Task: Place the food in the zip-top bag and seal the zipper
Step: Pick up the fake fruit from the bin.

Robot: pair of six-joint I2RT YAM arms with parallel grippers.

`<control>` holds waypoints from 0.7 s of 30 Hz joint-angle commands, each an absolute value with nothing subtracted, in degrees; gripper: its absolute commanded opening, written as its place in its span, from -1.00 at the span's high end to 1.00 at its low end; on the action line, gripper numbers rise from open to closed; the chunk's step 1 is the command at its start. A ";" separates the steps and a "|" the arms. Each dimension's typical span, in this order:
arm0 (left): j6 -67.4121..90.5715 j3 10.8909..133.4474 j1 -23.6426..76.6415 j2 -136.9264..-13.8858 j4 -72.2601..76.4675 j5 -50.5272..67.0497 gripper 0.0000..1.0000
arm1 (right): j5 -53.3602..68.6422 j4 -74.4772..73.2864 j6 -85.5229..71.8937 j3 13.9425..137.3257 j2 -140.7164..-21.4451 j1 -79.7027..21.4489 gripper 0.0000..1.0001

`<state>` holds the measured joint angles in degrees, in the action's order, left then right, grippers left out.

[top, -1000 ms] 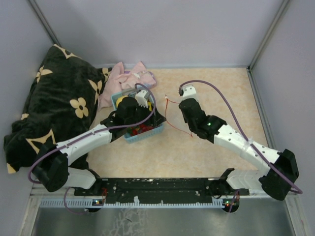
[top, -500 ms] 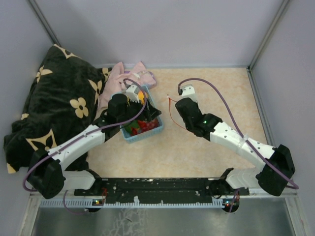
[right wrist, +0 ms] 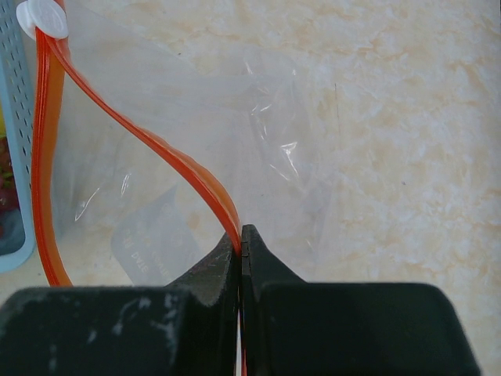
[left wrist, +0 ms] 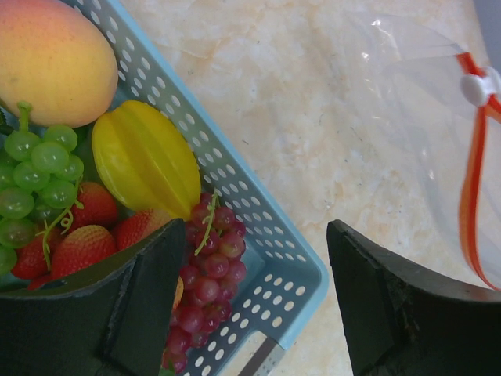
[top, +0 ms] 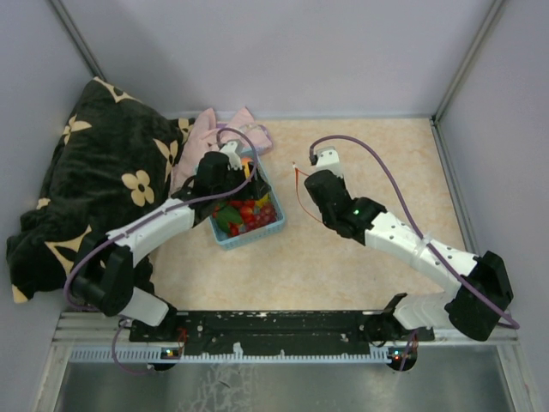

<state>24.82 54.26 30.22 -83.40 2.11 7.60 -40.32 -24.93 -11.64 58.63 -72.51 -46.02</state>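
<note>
The task is judged to be at an early stage: no food is seen inside the bag [right wrist: 196,149], and the zipper [right wrist: 156,145] is not closed. The right gripper [right wrist: 241,235] is fully closed, and one lip of the zipper is pinched between its fingertips. The other lip is seen bowed away to the left of that gripper, so the mouth of the bag is held apart. The white slider [right wrist: 43,17] sits at the far end of the zipper, ahead and to the left of the right gripper, close to the blue basket [left wrist: 262,235]. The left gripper [left wrist: 254,258] is wide open and nothing is held in it. Its left finger is positioned over the fruit in the basket, and its right finger over the bare table [left wrist: 313,94] outside the basket wall. Below and ahead of it lie an orange peach [left wrist: 55,59], a yellow piece [left wrist: 145,160], green grapes [left wrist: 39,176], strawberries [left wrist: 86,235] and dark-red grapes [left wrist: 207,274]. Each piece is yet to be picked up and carried to the bag on the right of this gripper, after which the slider is to be drawn along the zipper.
</note>
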 commanded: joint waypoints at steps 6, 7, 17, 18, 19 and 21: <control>21.79 65.51 29.70 -94.56 -6.23 -0.09 -0.42 | -42.10 -21.90 -11.82 59.96 -72.04 -46.41 1.00; 21.17 66.54 29.65 -95.63 -7.60 -1.12 -0.42 | -42.10 -21.85 -11.78 59.68 -71.88 -46.37 1.00; 17.99 70.28 27.30 -98.16 -13.18 -8.82 -0.44 | -41.37 -21.00 -11.78 58.44 -71.99 -46.48 1.00; 17.49 70.37 26.94 -97.83 -13.18 -10.46 -0.44 | -41.32 -20.94 -11.78 58.37 -71.98 -46.46 1.00; 16.62 70.39 26.41 -97.68 -13.04 -11.56 -0.45 | -41.31 -20.92 -11.78 58.29 -71.93 -46.48 1.00; 15.58 70.60 25.58 -97.92 -12.84 -12.21 -0.46 | -41.23 -20.69 -11.78 58.18 -71.90 -46.41 1.00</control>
